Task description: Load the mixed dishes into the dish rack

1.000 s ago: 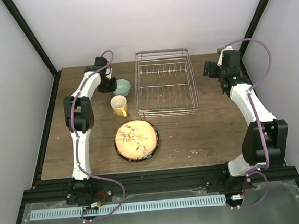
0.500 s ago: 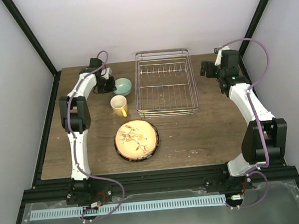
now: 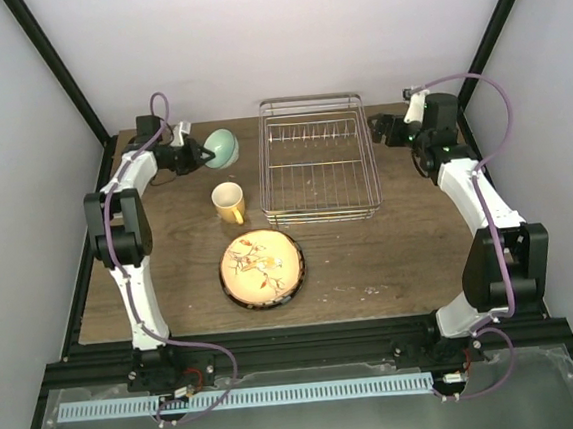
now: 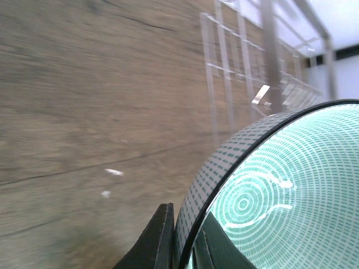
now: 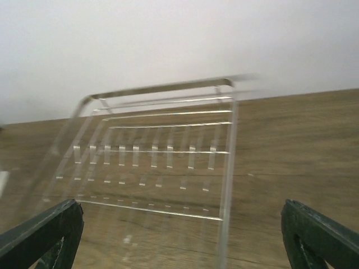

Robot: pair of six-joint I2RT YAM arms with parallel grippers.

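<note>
Looking at the left gripper [image 3: 199, 158] pinched shut on the rim of the small pale-teal bowl [image 3: 222, 147]. Got that bowl tipped on its side above the wooden table [image 3: 371, 257], near the far left corner of the wire dish rack [image 3: 312, 100], not in it. Over at the right gripper [image 3: 377, 128], seeing jaws spread wide with nothing between them, by the rack's far right corner. Also spotted the yellow mug [image 3: 228, 201] upright just left of the rack, plus the orange-cream floral plate [image 3: 262, 268] nearer, stacked on 1 dark-rimmed plate [image 3: 264, 304].
</note>
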